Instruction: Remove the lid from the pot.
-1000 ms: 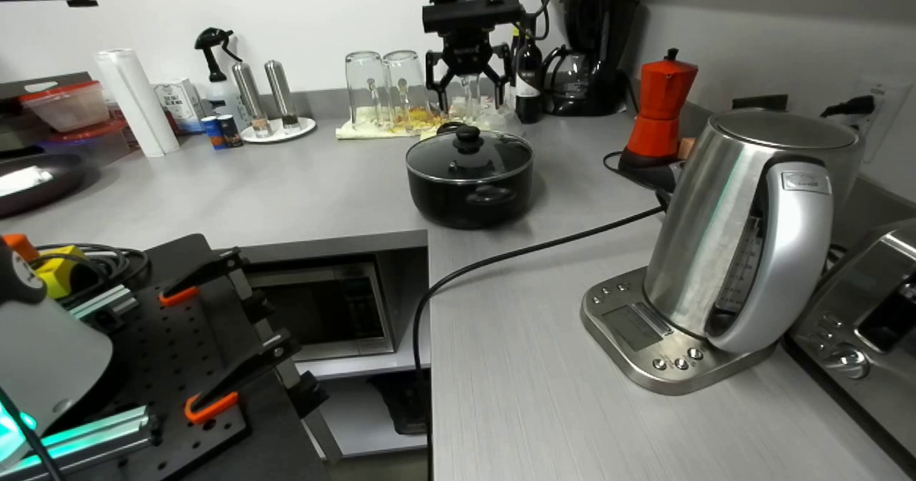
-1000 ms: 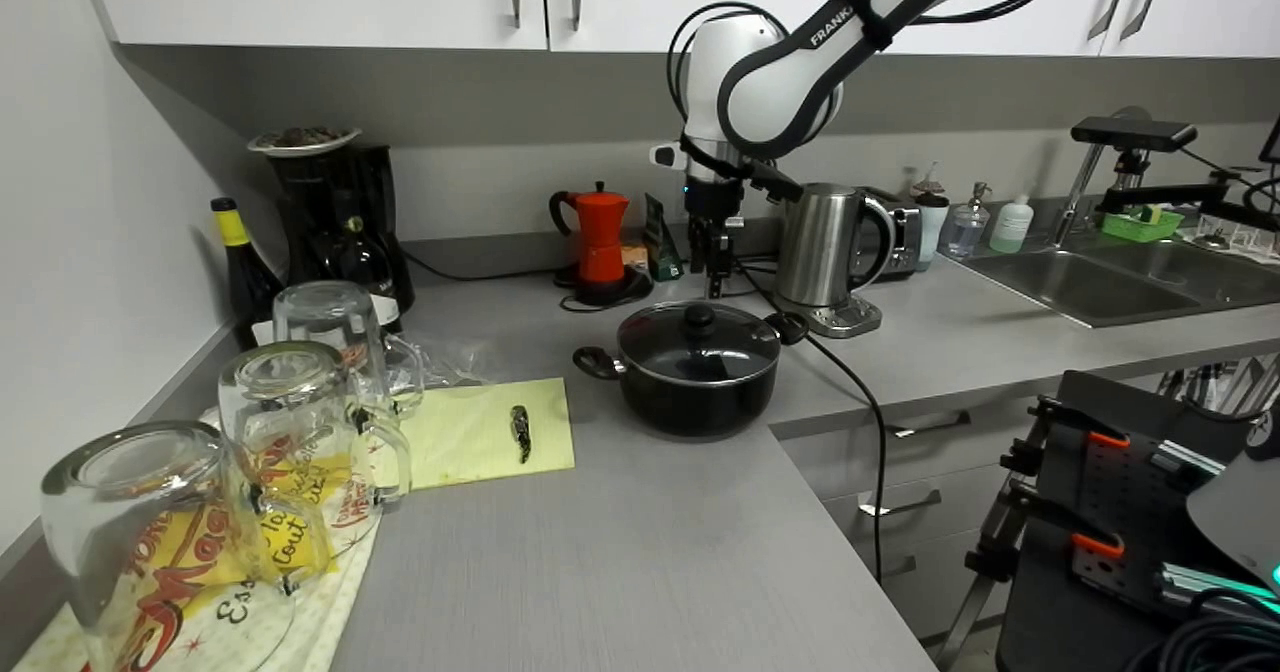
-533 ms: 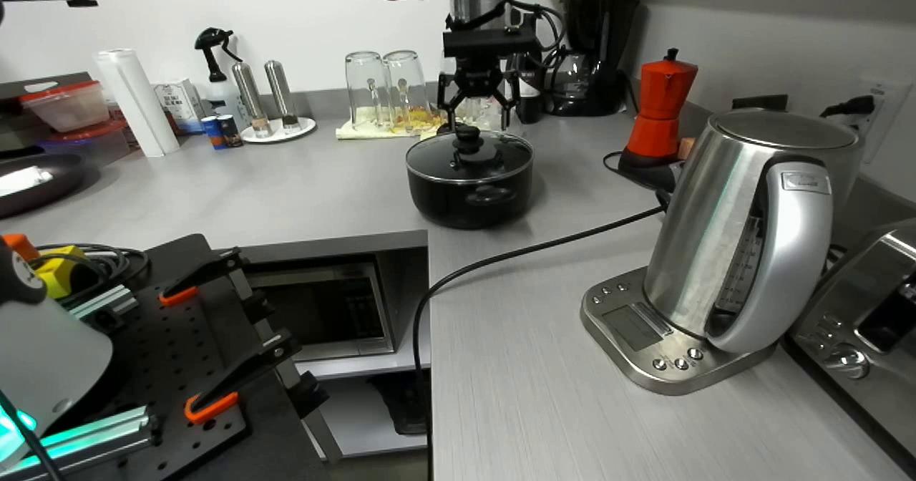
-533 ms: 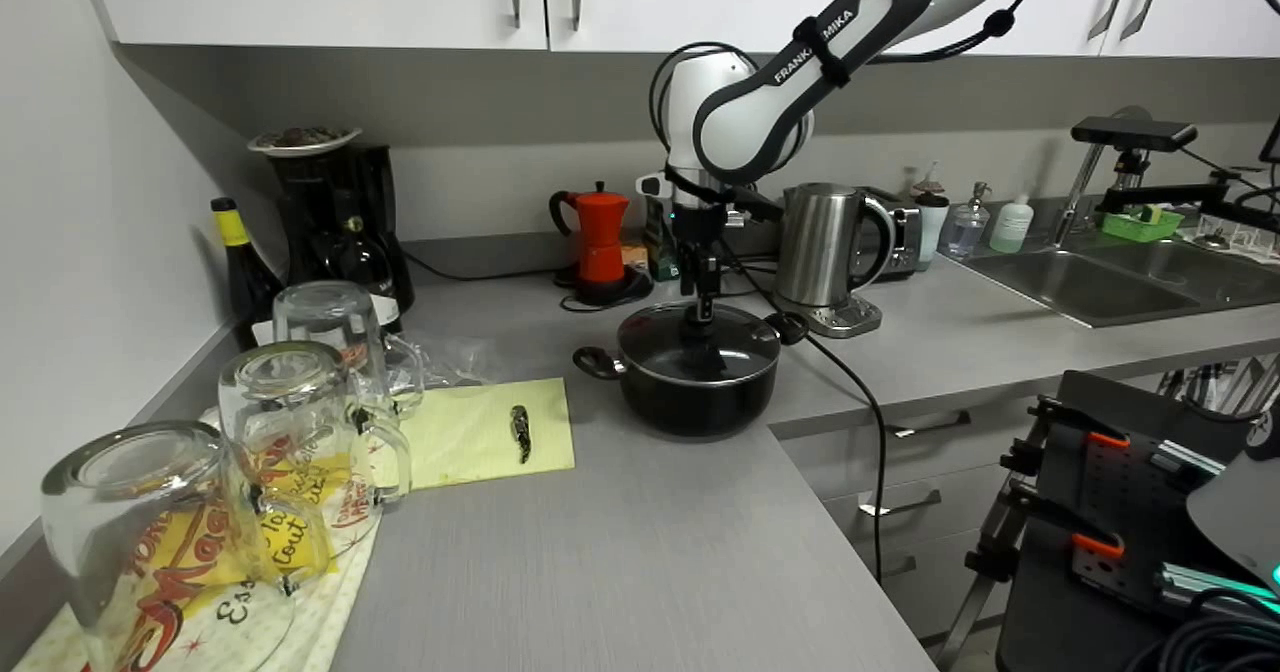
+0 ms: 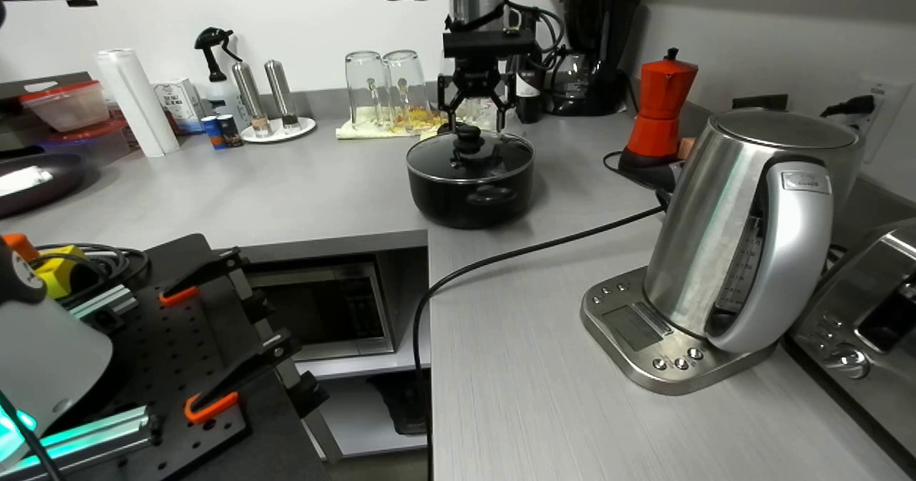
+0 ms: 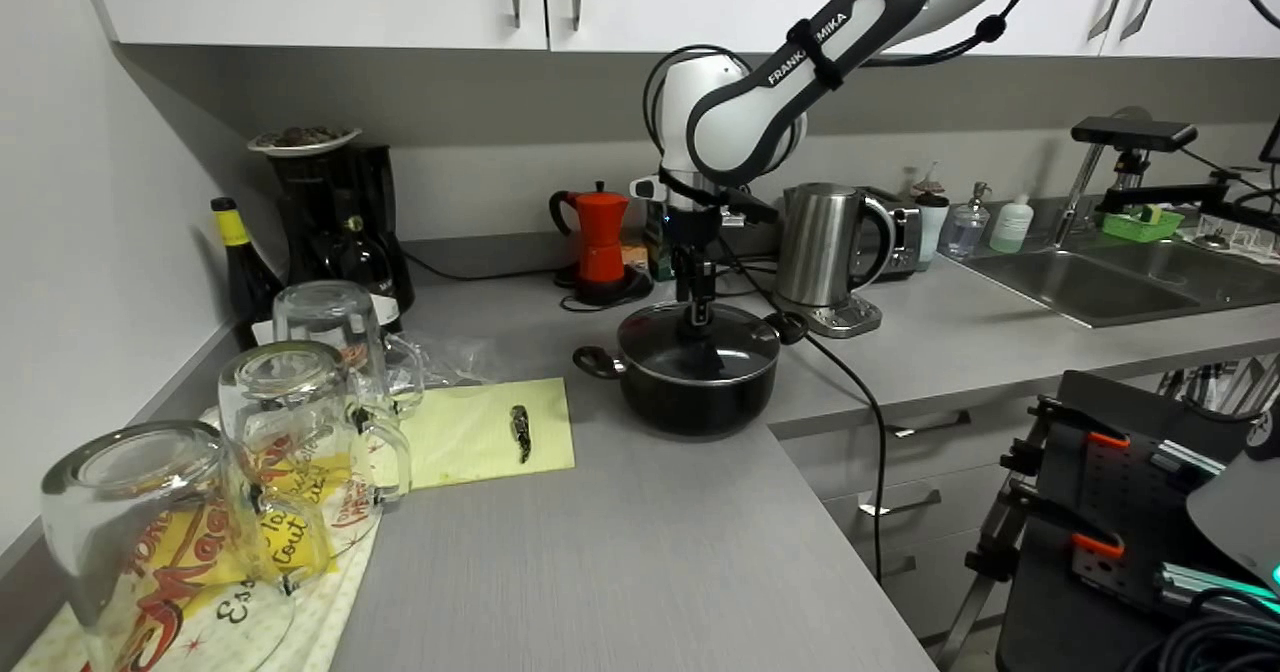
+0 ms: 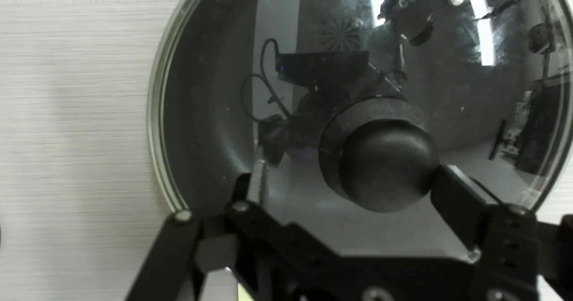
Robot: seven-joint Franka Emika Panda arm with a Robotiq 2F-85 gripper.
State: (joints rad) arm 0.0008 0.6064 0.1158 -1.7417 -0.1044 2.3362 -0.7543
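Note:
The black pot (image 5: pixel 458 207) stands on the counter with its glass lid (image 5: pixel 440 160) on top. Both show in the other views too, the pot (image 6: pixel 697 410) with the lid (image 6: pixel 655 352) seated on it. In the wrist view the lid (image 7: pixel 210 95) fills most of the picture. Its dark round knob (image 7: pixel 388 164) lies between my fingers, close to the right finger and seemingly touching it. A wide gap lies between the knob and the left finger. My gripper (image 7: pixel 349 180) is open and points down at the lid; it also shows in both exterior views (image 5: pixel 476 124) (image 6: pixel 696 317).
A black cable (image 5: pixel 501 255) crosses the counter beside the pot. The steel kettle (image 5: pixel 715 237) and red moka pot (image 5: pixel 658 101) stand nearby. Glass mugs (image 6: pixel 300 422) and a yellow cloth (image 6: pixel 470 442) with a small dark object lie on the pot's other side.
My gripper has come down over the lid's knob. In the last half second the fingers have drawn slightly closer together and the pot has shifted very slightly, if at all.

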